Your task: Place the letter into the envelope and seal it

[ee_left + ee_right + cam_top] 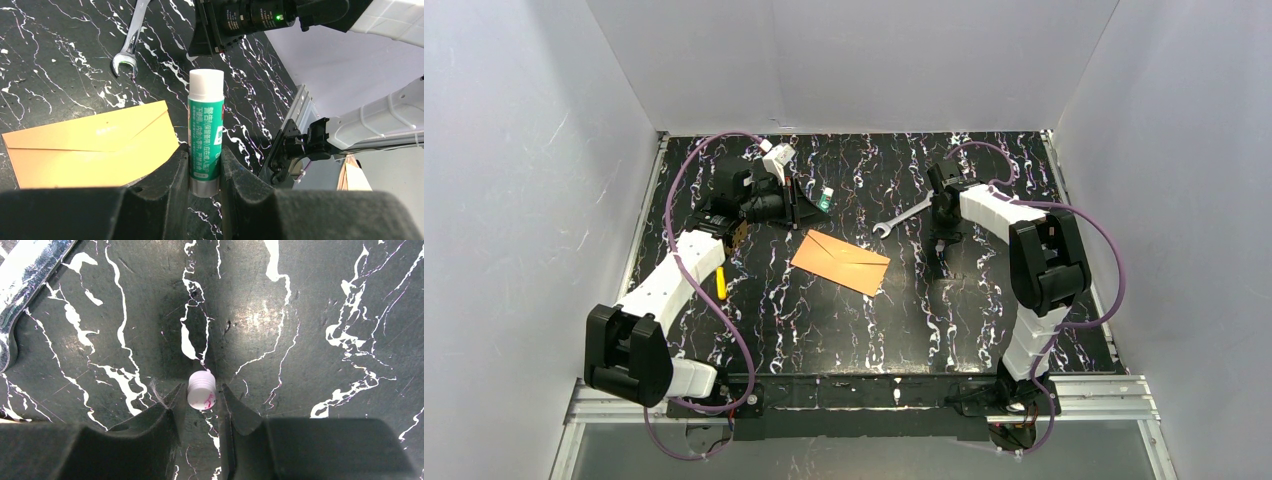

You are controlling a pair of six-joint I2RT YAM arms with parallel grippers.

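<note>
The orange-brown envelope (840,262) lies flat mid-table with its flap folded down; it also shows in the left wrist view (90,145). The letter is not in view. My left gripper (809,205) hovers just behind the envelope, shut on a green glue stick (205,130) with a white top, held by its lower end (205,155). My right gripper (937,262) points down at the table right of the envelope. A small white ridged cap (201,390) with pink smears sits between its fingertips (201,392), which close on its sides.
A steel wrench (902,216) lies behind the envelope, between the two grippers, and shows in both wrist views (131,37) (20,270). A yellow object (721,285) lies by the left arm. White walls enclose the black marbled table (824,330).
</note>
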